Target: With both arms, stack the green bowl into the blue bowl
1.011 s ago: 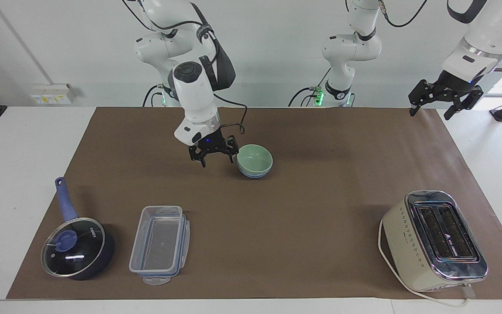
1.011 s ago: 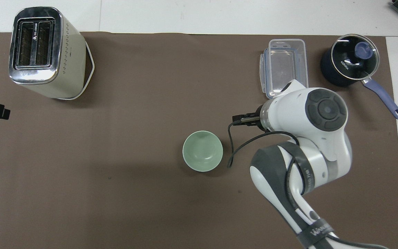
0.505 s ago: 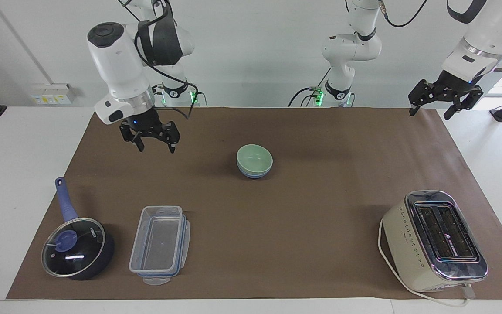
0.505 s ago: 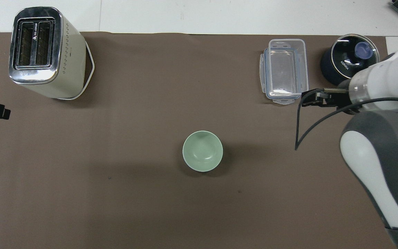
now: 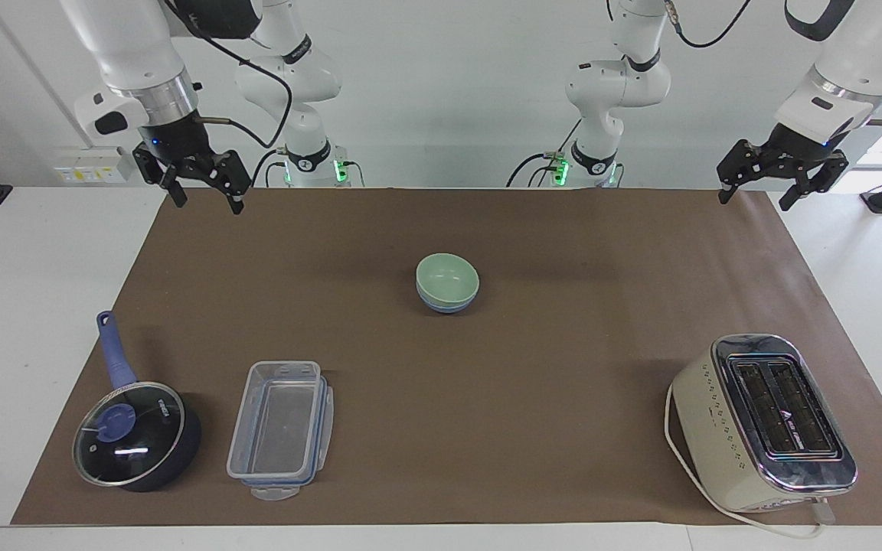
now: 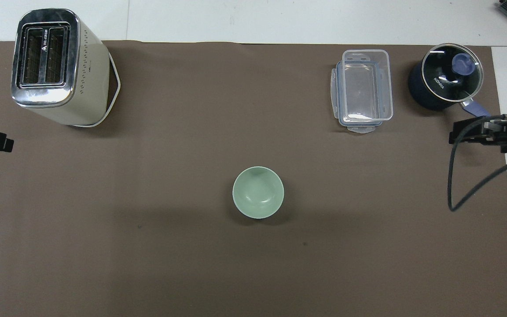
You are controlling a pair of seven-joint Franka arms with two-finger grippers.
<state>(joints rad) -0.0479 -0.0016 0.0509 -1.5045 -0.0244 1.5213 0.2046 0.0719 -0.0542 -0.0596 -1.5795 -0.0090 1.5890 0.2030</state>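
At about ten o'clock in the facing view, the right gripper [image 5: 202, 187] is hanging high over the mat's corner at the right arm's end of the table, its fingers spread and holding nothing. A second ago it was low and just beside the bowls; half a second ago it was partway out; it has been lifting and pulling away the whole time.

Below it, near seven o'clock, the lidded blue saucepan [image 5: 137, 436] and the clear plastic container [image 5: 280, 430] are sitting untouched.

At the centre, the green bowl [image 5: 447, 278] is resting nested inside the blue bowl [image 5: 441, 305], whose rim is peeking out beneath it; from overhead only the green bowl [image 6: 258, 192] is showing. The stack has not shifted during the retreat.

Near four o'clock the cream toaster [image 5: 762, 423] is standing apart.

At two o'clock the left gripper [image 5: 781, 174] is waiting over the mat's other corner, fingers spread and empty, unmoved.

With the bowls nested and both arms clear, the task is looking finished.
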